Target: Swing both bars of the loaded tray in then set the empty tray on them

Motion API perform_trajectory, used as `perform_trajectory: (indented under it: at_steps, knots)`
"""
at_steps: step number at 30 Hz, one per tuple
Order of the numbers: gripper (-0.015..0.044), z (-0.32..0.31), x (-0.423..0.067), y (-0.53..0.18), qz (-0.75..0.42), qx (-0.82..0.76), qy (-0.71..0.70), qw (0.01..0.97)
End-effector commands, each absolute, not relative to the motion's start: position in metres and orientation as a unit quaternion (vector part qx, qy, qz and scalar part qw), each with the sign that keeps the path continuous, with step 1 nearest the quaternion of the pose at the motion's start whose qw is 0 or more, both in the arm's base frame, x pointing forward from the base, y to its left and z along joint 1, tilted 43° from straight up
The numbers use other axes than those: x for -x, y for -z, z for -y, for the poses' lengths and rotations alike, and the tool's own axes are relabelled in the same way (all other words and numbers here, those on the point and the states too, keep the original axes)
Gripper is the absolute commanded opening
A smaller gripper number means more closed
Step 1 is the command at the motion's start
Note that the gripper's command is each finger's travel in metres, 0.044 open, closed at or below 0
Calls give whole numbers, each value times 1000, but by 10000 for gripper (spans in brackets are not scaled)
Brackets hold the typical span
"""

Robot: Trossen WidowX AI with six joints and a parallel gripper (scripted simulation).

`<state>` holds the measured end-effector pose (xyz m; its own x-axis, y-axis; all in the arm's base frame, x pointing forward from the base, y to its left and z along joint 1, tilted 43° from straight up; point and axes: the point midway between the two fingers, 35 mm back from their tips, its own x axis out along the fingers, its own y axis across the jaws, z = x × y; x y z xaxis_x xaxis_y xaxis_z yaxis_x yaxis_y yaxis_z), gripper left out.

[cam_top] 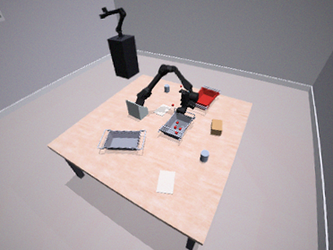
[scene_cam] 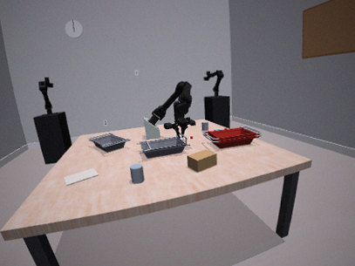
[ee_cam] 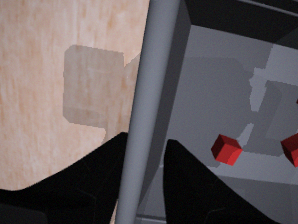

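Note:
The loaded grey tray [cam_top: 183, 118] [scene_cam: 165, 152] stands mid-table with several small red blocks [cam_top: 175, 127] [ee_cam: 227, 150] inside. My gripper [scene_cam: 181, 137] [ee_cam: 147, 144] is at its far end, fingers pointing down and slightly apart. One wire bar [ee_cam: 150, 85] runs between the fingertips, with a gap to the right finger; in the wrist view it lines up over the tray's end wall. The other bar appears to lie across the tray's top near the opposite end. The empty grey tray [cam_top: 124, 141] [scene_cam: 109, 143] stands apart on the table, its bars out over its ends.
A red tray [cam_top: 207, 97] [scene_cam: 236, 138] stands behind the gripper. Also there are a brown block [cam_top: 216, 126] [scene_cam: 202, 160], blue cylinders [cam_top: 204, 156] [scene_cam: 137, 173], a white sheet [cam_top: 166, 182] [scene_cam: 81, 177], an upright grey-green panel [cam_top: 137, 109] [scene_cam: 151, 129] and a loose red block [scene_cam: 191, 137].

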<state>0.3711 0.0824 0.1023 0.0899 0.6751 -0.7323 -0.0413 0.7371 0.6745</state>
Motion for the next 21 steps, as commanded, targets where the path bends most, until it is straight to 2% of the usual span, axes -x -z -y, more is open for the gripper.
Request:
perform_trajectory:
  at_steps: [1,7,17,21]
  knots:
    - [81,-74,-370,-84,-629,-254,-255,689]
    - [81,-73,-372,-63,-629,-254,-255,689]
    - [81,-47,-370,-100,-629,-254,-255,689]
    - [81,-48,-369,-93,-632,-256,-251,688]
